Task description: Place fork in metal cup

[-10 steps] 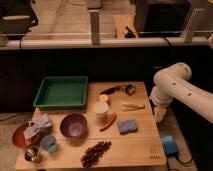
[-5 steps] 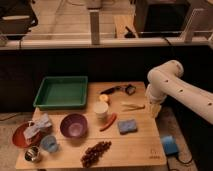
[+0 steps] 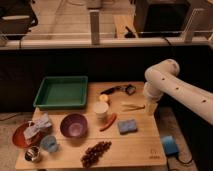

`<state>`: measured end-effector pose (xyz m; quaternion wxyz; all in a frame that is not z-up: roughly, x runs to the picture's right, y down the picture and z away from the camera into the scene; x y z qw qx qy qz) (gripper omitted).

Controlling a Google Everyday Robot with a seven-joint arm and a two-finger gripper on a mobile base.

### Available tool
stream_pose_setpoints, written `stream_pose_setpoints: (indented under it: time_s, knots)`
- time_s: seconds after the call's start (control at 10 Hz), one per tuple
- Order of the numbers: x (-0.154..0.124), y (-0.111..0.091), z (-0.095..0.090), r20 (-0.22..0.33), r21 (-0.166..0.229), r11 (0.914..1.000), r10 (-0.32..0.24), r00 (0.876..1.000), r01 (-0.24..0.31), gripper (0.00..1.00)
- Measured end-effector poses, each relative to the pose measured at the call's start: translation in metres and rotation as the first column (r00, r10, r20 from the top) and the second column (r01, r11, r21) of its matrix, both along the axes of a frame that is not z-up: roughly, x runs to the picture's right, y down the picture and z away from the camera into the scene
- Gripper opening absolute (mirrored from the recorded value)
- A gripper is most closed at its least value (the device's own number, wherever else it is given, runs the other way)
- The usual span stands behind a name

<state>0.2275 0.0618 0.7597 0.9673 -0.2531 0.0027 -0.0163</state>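
The fork is a thin pale yellowish utensil lying flat on the wooden table, right of the white cup. The metal cup is small and shiny and stands at the table's front left corner, beside the light blue cup. My gripper hangs from the white arm at the table's right edge, just right of the fork's end and far from the metal cup.
A green tray sits at the back left. A purple bowl, a red chili, a blue sponge and grapes lie mid-table. A red plate with a cloth is at the left, a black tool at the back.
My arm has swung left and the gripper has come closer to the fork's right end. Nothing on the table has moved.
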Motion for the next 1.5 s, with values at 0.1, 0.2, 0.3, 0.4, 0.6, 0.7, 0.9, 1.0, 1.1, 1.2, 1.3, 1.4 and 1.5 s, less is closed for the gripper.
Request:
stream_pose_setpoints:
  time_s: [0.1,0.2,0.3,0.4,0.6,0.7,0.9,1.0,1.1,1.2,1.3,1.4,1.5]
  knots:
    - [-0.002,-0.003,0.005,0.001,0.003,1.0,0.004,1.0,-0.004,0.8]
    - [-0.005,-0.005,0.007,0.007,0.004,0.9999,0.013,1.0,-0.013,0.8]
    - [-0.003,-0.005,0.01,0.003,0.006,0.9998,0.02,1.0,-0.02,0.8]
    - [-0.002,-0.006,0.011,0.002,0.008,0.9997,0.024,1.0,-0.024,0.8]
    - [-0.013,-0.004,0.009,0.017,0.005,1.0,-0.006,1.0,0.006,0.8]
    - [-0.03,-0.002,0.005,0.037,0.009,0.9988,-0.048,0.998,0.048,0.8]
    - [-0.07,0.003,-0.004,0.068,0.016,0.9942,-0.107,0.992,0.106,0.8]
    - [-0.103,0.007,-0.008,0.09,0.022,0.9887,-0.15,0.985,0.148,0.8]
    - [-0.12,0.01,-0.011,0.1,0.026,0.9846,-0.174,0.98,0.173,0.8]
    - [-0.143,0.014,-0.015,0.114,0.032,0.9787,-0.205,0.972,0.203,0.8]
    - [-0.165,0.018,-0.018,0.125,0.036,0.9712,-0.238,0.963,0.235,0.8]
    - [-0.203,0.025,-0.023,0.146,0.045,0.9552,-0.296,0.944,0.293,0.8]
    - [-0.221,0.027,-0.026,0.155,0.049,0.9466,-0.322,0.934,0.319,0.8]
